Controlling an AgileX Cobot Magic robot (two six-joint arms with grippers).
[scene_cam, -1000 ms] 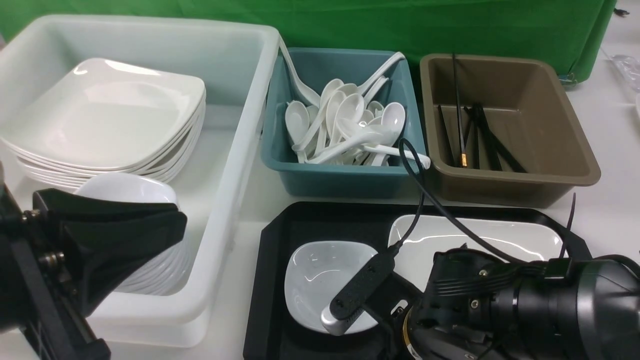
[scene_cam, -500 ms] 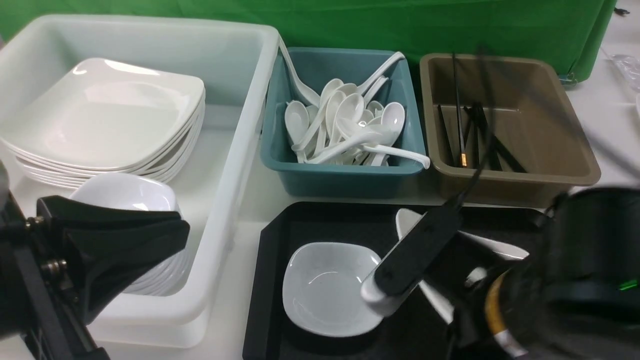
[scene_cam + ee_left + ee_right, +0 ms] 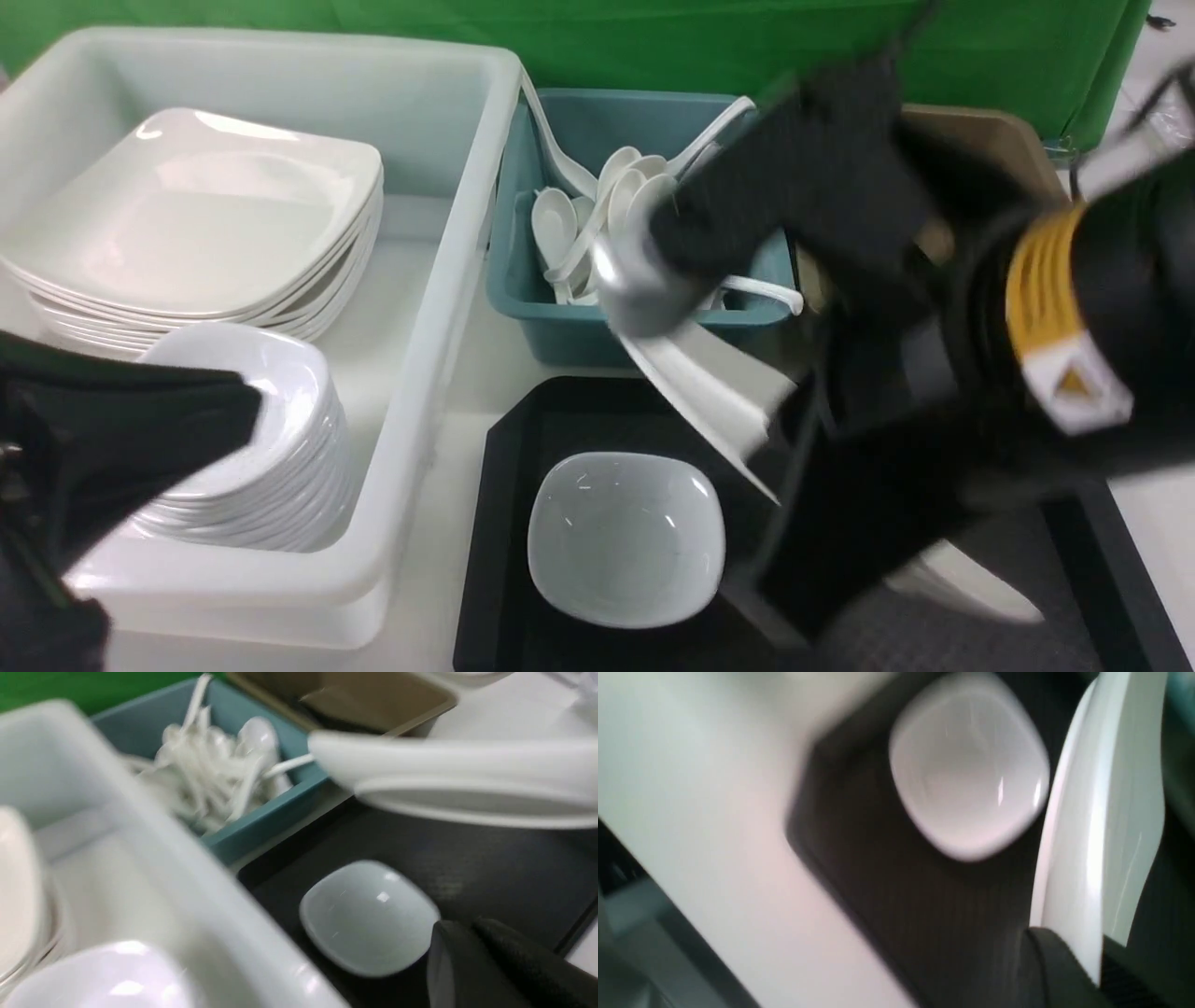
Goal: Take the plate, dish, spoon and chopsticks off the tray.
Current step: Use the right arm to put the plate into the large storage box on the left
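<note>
Right gripper (image 3: 1083, 961): clamped on plate (image 3: 709, 392) rim; plate tilted, clear of tray (image 3: 495, 523), frame centre.
Left gripper (image 3: 238, 411): closed, empty, lower left.
Dish (image 3: 625, 537): on tray, lower centre, below plate's edge.

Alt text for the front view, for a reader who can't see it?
The right arm holds the plate tilted in the air above the tray, where the dish sits. Left of it a white tub holds stacked plates and dishes; behind, a teal tub holds spoons.
</note>
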